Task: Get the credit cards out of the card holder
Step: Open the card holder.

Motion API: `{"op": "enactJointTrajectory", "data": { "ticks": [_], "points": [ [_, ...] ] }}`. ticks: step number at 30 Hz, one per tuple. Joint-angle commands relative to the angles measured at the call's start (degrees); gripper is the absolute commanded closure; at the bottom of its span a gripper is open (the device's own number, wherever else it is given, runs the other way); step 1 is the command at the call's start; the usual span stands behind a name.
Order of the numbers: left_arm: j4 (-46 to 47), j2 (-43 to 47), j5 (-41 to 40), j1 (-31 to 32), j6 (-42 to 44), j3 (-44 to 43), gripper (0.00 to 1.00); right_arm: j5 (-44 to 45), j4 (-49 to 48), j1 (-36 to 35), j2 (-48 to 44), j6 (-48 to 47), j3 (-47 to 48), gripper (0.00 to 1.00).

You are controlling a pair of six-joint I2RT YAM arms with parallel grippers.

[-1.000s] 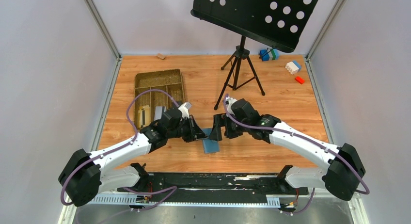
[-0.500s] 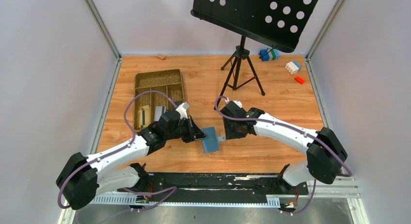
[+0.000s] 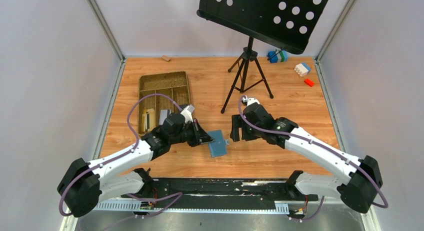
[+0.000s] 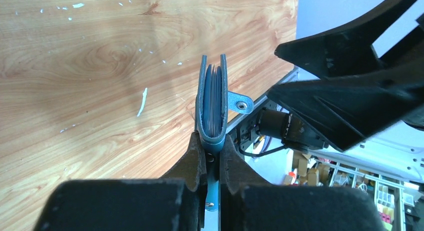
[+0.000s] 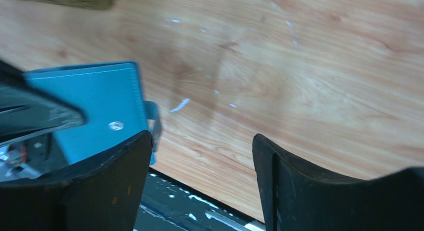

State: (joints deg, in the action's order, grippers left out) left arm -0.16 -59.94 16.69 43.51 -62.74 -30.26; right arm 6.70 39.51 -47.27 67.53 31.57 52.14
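Note:
The blue card holder hangs just above the table, pinched at one edge by my shut left gripper. In the left wrist view the card holder stands edge-on from my left gripper. Dark edges of the credit cards show between its two flaps, and its snap tab sticks out to the right. My right gripper stands open just right of that tab. The right wrist view shows the card holder left of my right gripper, with only bare wood between the fingers.
A brown compartmented tray lies at the back left with a greyish flat piece and a pale item in it. A music stand's tripod rises behind my right gripper. Toy blocks sit at the far right.
My right gripper has drawn back to the right from the card holder's tab, and its arm has swung round. The left gripper keeps the holder in the same place.

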Motion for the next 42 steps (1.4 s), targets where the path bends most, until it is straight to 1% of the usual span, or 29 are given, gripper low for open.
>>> {"op": "enactJointTrajectory", "data": {
  "ticks": [1,5,9,12,14,18,22,25,26,27,29,30,31,32,33,34,36,42],
  "points": [
    [5.3,-0.2,1.6,0.2,-2.2,0.1,1.0,-9.8,-10.2,0.3,-4.0,-4.1,-2.1,0.25],
    [6.0,-0.9,1.7,0.2,-2.5,-0.1,1.0,-15.5,-15.3,0.3,-4.7,-4.0,-3.8,0.24],
    [6.6,-0.9,1.5,0.2,-2.8,-0.1,1.0,-15.3,-12.7,0.3,-1.6,-4.1,-2.3,0.32],
    [6.7,-0.9,1.3,0.2,-3.2,0.1,1.0,-13.1,-9.9,0.3,0.7,-4.2,-1.1,0.43],
    [6.9,-0.8,1.3,0.2,-3.3,0.2,1.0,-12.2,-8.2,0.4,2.4,-4.5,-0.3,0.48],
    [6.6,-0.5,0.8,0.2,-3.3,0.3,1.0,-12.5,-6.8,0.4,4.7,-5.0,1.3,0.65],
    [6.4,-0.7,0.6,0.3,-3.3,0.2,1.0,-13.5,-7.8,0.4,3.9,-5.1,1.0,0.88],
    [4.8,-1.0,0.0,0.3,-2.9,0.2,0.99,-12.7,-6.9,0.3,2.7,-4.9,0.6,1.0],
    [3.7,-1.2,-0.5,0.3,-2.6,-0.1,0.94,-12.4,-6.3,0.3,2.3,-4.9,0.5,1.0],
    [1.9,-1.6,-1.2,0.2,-2.0,-0.6,0.92,-12.4,-5.9,0.3,2.1,-4.8,0.3,1.0],
    [-1.0,-2.8,-2.0,0.3,-0.6,-1.7,0.76,-12.3,-5.3,0.3,1.4,-4.4,-0.3,1.0],
    [-2.5,-4.0,-2.1,0.3,0.3,-2.5,0.64,-12.4,-5.3,0.4,1.1,-4.1,-0.8,1.0],
    [-3.7,-5.0,-2.3,0.3,1.1,-3.2,0.48,-12.3,-5.2,0.3,0.8,-3.7,-1.1,1.0],
    [-5.1,-6.1,-2.7,0.4,2.4,-4.1,0.35,-12.4,-5.3,0.4,0.5,-3.1,-1.5,1.0],
    [-6.6,-7.2,-3.4,0.7,3.7,-5.0,0.26,-12.7,-5.5,0.3,0.4,-2.7,-1.8,1.0],
    [-8.3,-8.2,-4.3,1.0,5.0,-6.1,0.2,-13.0,-5.6,0.4,0.4,-2.4,-2.1,1.0],
    [-10.8,-10.6,-5.4,1.7,7.0,-8.0,0.16,-13.4,-5.7,0.4,0.6,-1.8,-2.8,1.0],
    [-11.9,-15.9,-5.4,4.3,8.8,-11.0,0.15,-14.4,-6.1,0.3,0.7,-1.0,-3.9,1.0]
  ]
}}
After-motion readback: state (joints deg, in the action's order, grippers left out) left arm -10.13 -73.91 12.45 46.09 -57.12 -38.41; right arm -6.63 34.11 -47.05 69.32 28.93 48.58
